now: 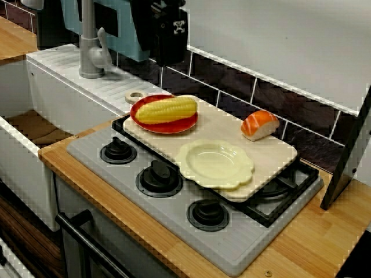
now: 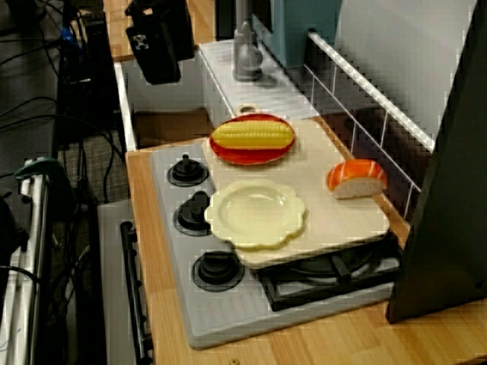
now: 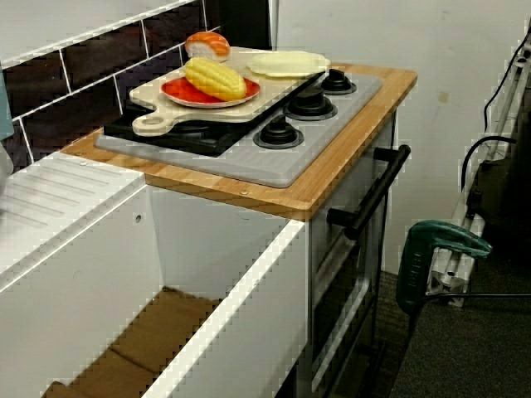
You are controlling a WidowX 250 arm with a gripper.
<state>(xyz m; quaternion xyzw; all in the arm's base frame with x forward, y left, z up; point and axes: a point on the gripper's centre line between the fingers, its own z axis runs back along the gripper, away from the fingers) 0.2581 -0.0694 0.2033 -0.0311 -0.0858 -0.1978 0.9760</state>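
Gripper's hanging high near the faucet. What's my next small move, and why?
Likely lower the gripper toward the corn cob. It looks like the nearest item, lying on the red plate at the sink end of the cutting board, and the gripper hangs high, touching nothing.

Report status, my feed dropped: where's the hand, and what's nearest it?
Hand high, off everything, jaws unclear. Corn on red plate, nearest. Faucet beside hand.

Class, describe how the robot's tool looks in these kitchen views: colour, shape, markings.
The tool is a matte black, boxy body with a small white printed marking on one face. Its fingers cannot be told apart, and no cables on it show.
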